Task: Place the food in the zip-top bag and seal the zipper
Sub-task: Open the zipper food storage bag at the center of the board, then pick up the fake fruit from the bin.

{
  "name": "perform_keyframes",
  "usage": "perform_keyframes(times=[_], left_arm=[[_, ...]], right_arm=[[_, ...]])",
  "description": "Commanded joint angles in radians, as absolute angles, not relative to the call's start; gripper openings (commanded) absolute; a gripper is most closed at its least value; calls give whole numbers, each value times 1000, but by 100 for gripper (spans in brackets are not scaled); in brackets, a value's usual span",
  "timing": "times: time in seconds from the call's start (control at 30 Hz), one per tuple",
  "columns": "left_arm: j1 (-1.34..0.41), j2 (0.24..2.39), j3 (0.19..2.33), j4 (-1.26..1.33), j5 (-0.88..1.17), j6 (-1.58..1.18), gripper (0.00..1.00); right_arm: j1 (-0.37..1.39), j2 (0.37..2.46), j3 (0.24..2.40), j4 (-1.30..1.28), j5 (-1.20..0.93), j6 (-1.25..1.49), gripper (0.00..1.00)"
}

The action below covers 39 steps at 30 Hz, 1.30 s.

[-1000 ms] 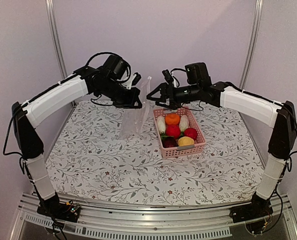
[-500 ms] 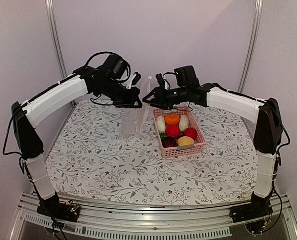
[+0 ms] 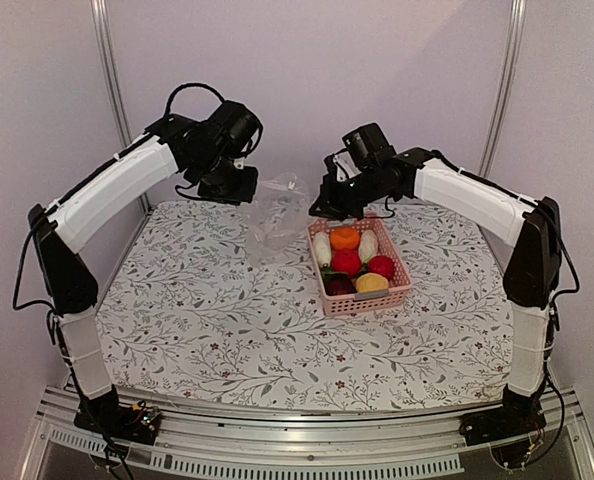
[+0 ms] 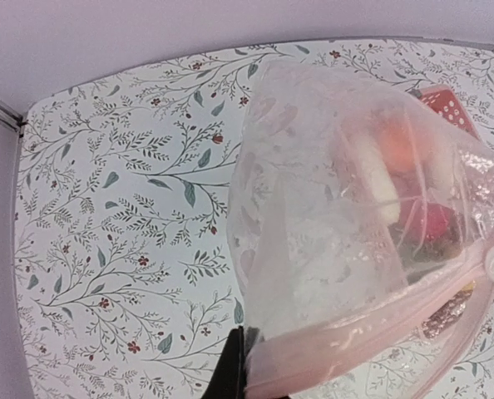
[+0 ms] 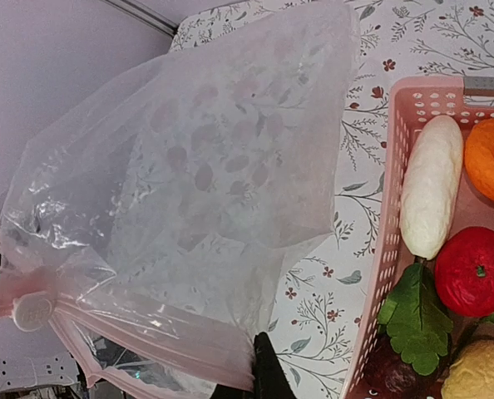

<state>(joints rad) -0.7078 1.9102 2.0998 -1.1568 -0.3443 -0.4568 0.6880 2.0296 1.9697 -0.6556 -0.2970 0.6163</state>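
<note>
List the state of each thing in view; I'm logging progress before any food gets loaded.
zip-top bag, empty, held up between both grippers.
zipper, open or sealed cannot be told.
left gripper, shut on the bag's mouth edge.
right gripper, shut on the bag's mouth edge.
toy food, all in the basket, none bagged.
pink basket, upright on the table, full.

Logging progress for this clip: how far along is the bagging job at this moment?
Done: nothing bagged yet. In hand: the left hand and right hand each pinch the mouth edge of the clear crinkly plastic zip-top bag, holding it up, empty. Left: all the toy fruits and vegetables lie in the pink lattice basket; they need bagging, then the zipper sealing.
</note>
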Motion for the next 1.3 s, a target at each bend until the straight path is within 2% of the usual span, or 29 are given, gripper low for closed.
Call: perform_keyframes(times=[0.0,0.1,0.2,0.3,0.37,0.43,0.57,1.0,1.27], left_arm=[[-747,1933,2123,-1185,-479,-458,0],[-760,1957,2130,-1169,-452,-455,0],[-764,1975,2147,-1168,-440,-449,0],[-764,1972,2168,-1164,-440,-439,0],[-763,1963,2180,-1164,-452,-433,0],[-760,1951,2179,-1162,-457,-428,0],[-760,1940,2173,-1157,-457,-422,0],[-759,1923,2178,-1149,-452,-397,0],[-761,1908,2149,-1137,-428,-386,0]], right_arm=[[675,1972,1936,-807,-226,609,0],[671,1974,1970,-816,-248,599,0],[670,1972,1986,-757,-363,566,1],[669,1939,1994,-732,-433,526,22],[661,1903,1993,-752,-440,515,32],[646,1867,1984,-769,-460,518,40],[601,1796,1934,-773,-486,527,48],[542,1918,1804,-792,-304,383,50],[541,2071,1863,-834,-259,344,69]])
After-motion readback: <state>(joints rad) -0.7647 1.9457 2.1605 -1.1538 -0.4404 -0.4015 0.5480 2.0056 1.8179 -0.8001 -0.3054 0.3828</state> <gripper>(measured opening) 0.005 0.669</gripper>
